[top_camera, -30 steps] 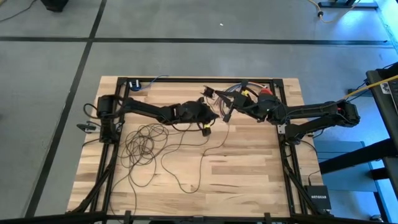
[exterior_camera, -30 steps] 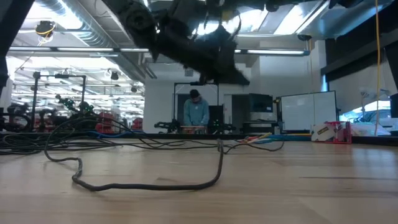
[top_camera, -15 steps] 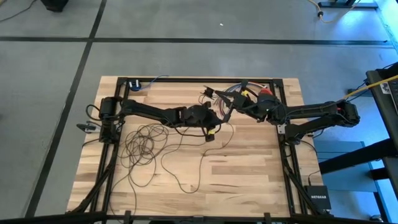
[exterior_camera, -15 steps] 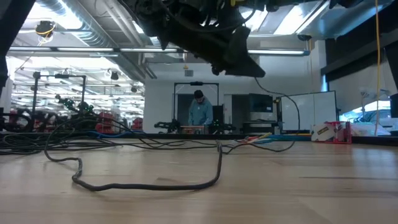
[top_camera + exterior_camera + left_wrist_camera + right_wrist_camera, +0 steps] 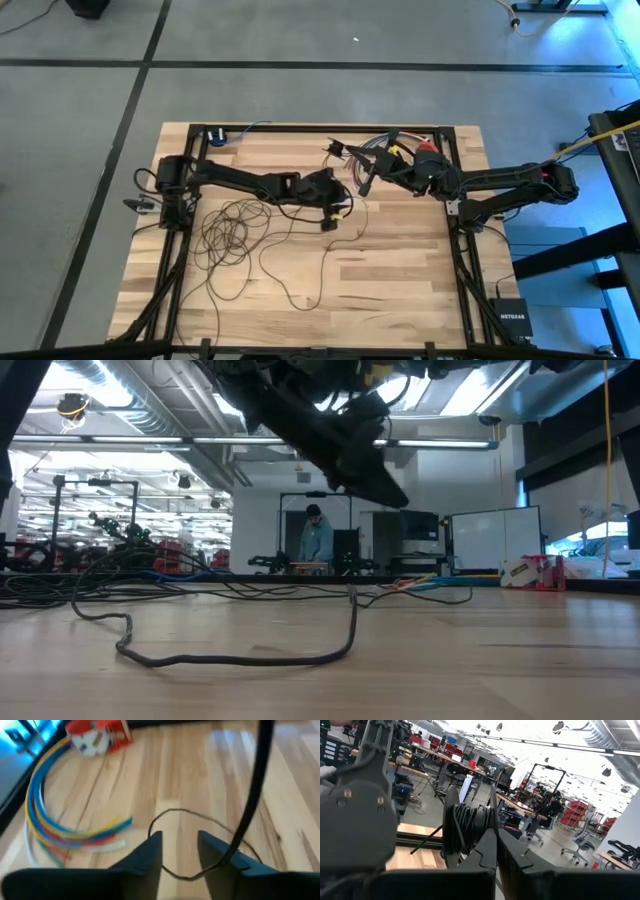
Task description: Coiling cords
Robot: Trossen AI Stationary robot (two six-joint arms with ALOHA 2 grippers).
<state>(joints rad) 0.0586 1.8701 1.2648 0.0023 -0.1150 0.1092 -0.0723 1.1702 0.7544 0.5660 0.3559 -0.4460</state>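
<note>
The cords lie as a loose tangle of thin dark loops (image 5: 230, 230) on the wooden table's left half, with one strand (image 5: 240, 657) winding along the near side. My right gripper (image 5: 365, 185) is raised over the far middle and shut on the black round puck (image 5: 467, 825), which has cord wound on it. My left gripper (image 5: 328, 220) hangs just left of it, tipped down over the table's middle. Its fingers (image 5: 180, 852) are open over a thin loop of cord (image 5: 200, 820) on the wood. My left gripper has a dark strand of the cord (image 5: 252, 795) running down across one finger (image 5: 220, 855); I cannot tell whether it touches. My right gripper pinches the puck between its two fingers at the puck's near rim (image 5: 487, 837). The fingers lie about level, and the puck is lifted clear of the table. The fingers hide the exact place of contact.
A short bundle of multicoloured wires (image 5: 375, 148) and a red-and-white roll (image 5: 428, 150) lie at the far right. A small blue item (image 5: 218, 135) sits at the far left. A black frame (image 5: 320, 128) rims the table. Bare wood shows at the near right.
My left gripper has tipped its fingers further down over the table's middle. A strand of cord that hung in an arc beside it half a second ago has dropped out of the low view.
</note>
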